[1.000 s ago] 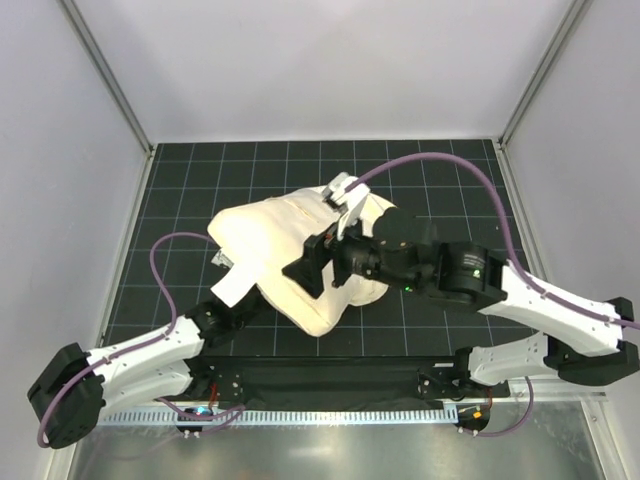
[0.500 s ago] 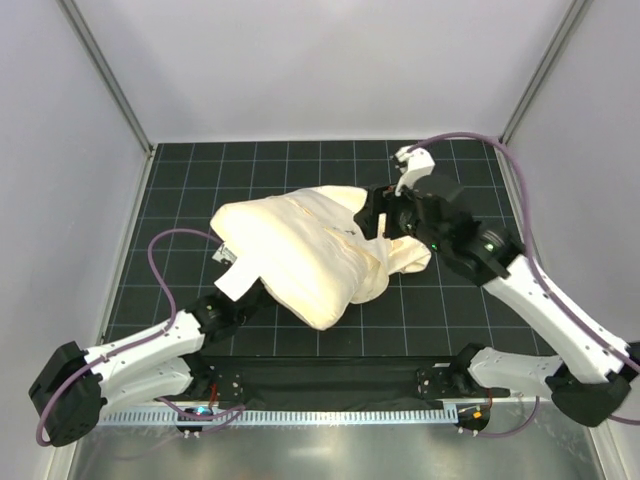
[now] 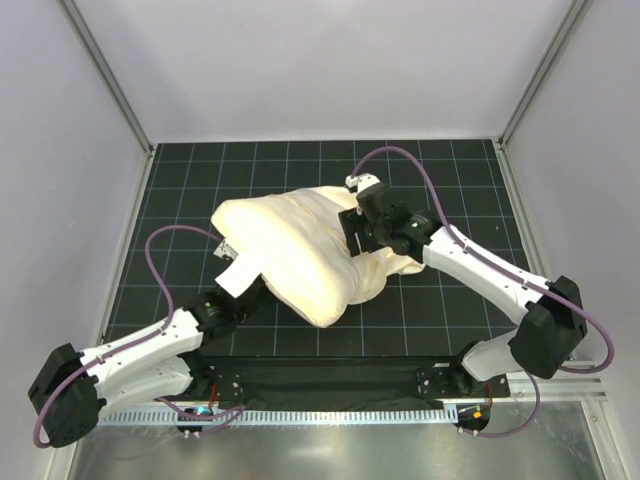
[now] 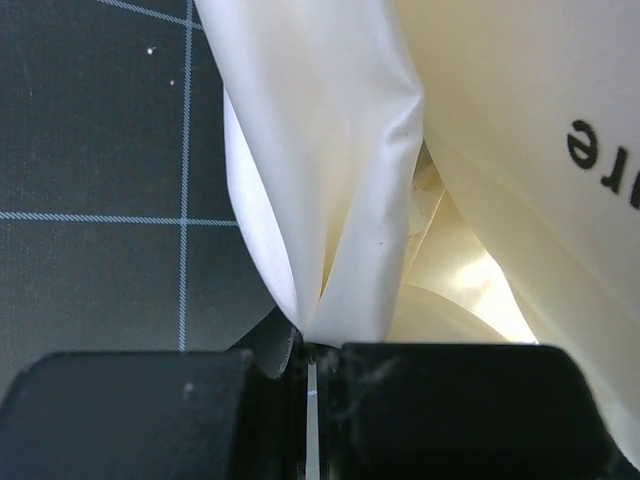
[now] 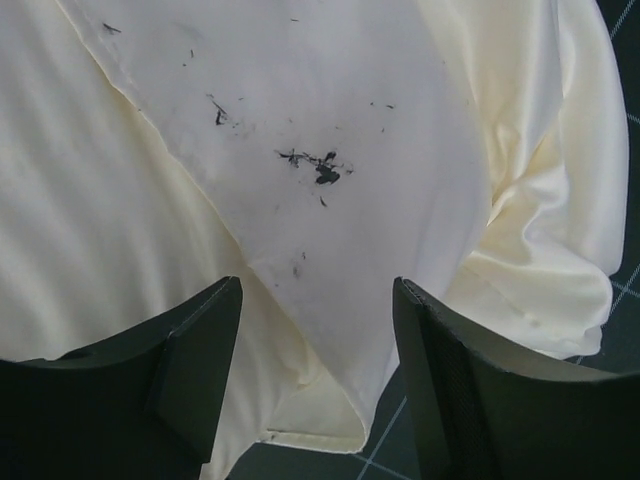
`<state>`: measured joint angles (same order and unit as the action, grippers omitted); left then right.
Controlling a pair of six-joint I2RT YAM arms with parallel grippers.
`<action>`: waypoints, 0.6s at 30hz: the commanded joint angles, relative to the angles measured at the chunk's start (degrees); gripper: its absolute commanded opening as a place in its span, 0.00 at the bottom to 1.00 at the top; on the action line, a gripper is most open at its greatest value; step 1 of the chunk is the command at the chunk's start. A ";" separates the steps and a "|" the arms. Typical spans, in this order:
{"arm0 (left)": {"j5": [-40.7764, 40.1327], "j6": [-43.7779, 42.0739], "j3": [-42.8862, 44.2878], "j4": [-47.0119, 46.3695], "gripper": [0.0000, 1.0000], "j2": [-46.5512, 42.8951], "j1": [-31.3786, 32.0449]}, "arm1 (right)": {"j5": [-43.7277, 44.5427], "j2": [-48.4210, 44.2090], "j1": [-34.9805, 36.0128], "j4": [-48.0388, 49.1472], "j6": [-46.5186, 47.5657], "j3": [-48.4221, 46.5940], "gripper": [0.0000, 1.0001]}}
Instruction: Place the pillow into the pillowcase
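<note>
Pillowcase [image 3: 300, 250] lies mid-mat, pillow bulking inside, mostly hidden. Your left gripper [image 4: 310, 345] clenches its near-left edge as anchor; your right gripper [image 5: 315, 300], released, hovers over the right end for tucking.

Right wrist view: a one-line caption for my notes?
Open right gripper above cream pillowcase, a dark-smudged white panel between its fingers.

The left end effector [image 4: 310, 352] has its jaws pressed together. The right end effector [image 5: 316, 335] points downward, jaws spread apart.
</note>
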<state>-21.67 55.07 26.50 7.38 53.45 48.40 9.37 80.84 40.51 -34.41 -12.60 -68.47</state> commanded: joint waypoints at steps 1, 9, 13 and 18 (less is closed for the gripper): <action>-3.90 -1.81 2.76 2.55 0.00 -1.16 -0.15 | 0.90 2.21 0.18 3.04 2.93 -1.67 0.68; -3.82 -2.60 3.64 3.08 0.00 -0.80 -0.06 | 11.28 12.84 0.18 0.58 2.67 -7.55 0.42; -3.91 -3.04 4.52 3.78 0.00 -0.63 -0.06 | 11.73 13.21 0.09 1.72 2.58 -10.71 0.10; -4.78 -5.14 10.40 8.25 0.00 -0.98 -0.06 | 9.71 9.79 0.18 0.67 2.76 -16.77 0.04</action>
<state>-22.63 53.23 31.14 13.08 53.47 48.40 18.06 94.74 40.75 -35.27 -10.39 -79.53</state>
